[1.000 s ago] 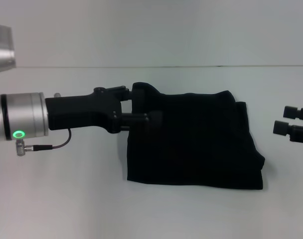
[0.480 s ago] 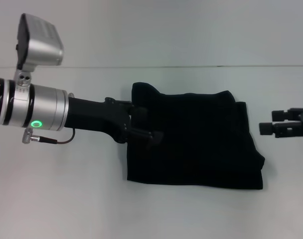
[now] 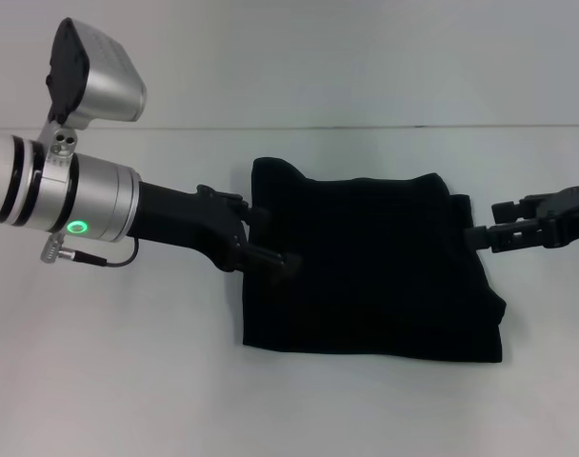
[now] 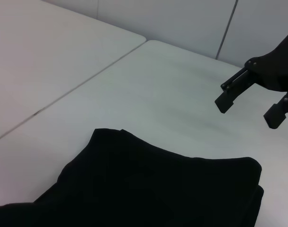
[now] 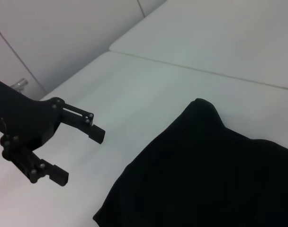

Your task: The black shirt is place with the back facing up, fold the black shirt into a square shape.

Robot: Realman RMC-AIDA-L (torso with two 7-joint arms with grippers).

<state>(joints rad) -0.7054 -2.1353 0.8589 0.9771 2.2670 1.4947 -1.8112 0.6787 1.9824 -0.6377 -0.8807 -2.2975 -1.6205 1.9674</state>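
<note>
Right black gripper has advanced to the folded soft matte black shirt's right edge on the white table, jaws parted and empty, like the left gripper opposite; uneven pinches risk dragging layers askew.

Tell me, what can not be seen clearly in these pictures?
- Head view: left claw tips merge with the black shirt; contact cannot be told.
- Head view: the frame edge cuts off the arm behind the right claw.
- Both wrist views: the frame edge cuts off the shirt.
- All views: fold layers and any neck tag vanish in black cloth.
</note>
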